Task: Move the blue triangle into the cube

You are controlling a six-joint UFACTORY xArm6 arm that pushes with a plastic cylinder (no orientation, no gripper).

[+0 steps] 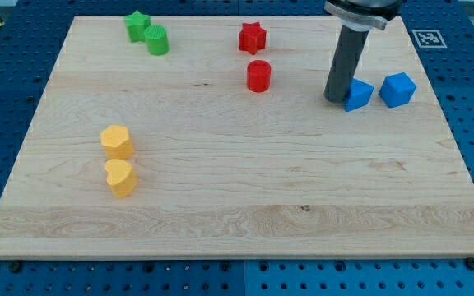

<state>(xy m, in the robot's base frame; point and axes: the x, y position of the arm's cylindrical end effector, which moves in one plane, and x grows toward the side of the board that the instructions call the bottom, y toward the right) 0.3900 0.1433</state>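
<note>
The blue triangle point(358, 95) lies on the wooden board point(237, 189) at the view's upper right. The blue cube point(397, 90) sits just to its right, a narrow gap between them. My tip point(334, 99) rests on the board right against the triangle's left side. The dark rod rises from there to the view's top edge.
A red star point(253, 37) and a red cylinder point(258, 76) stand left of the rod. A green star point(137, 25) and a green cylinder point(157, 40) are at the upper left. Two yellow blocks point(117, 141) point(121, 177) sit at the left. A marker tag point(425, 38) lies off the board's upper right corner.
</note>
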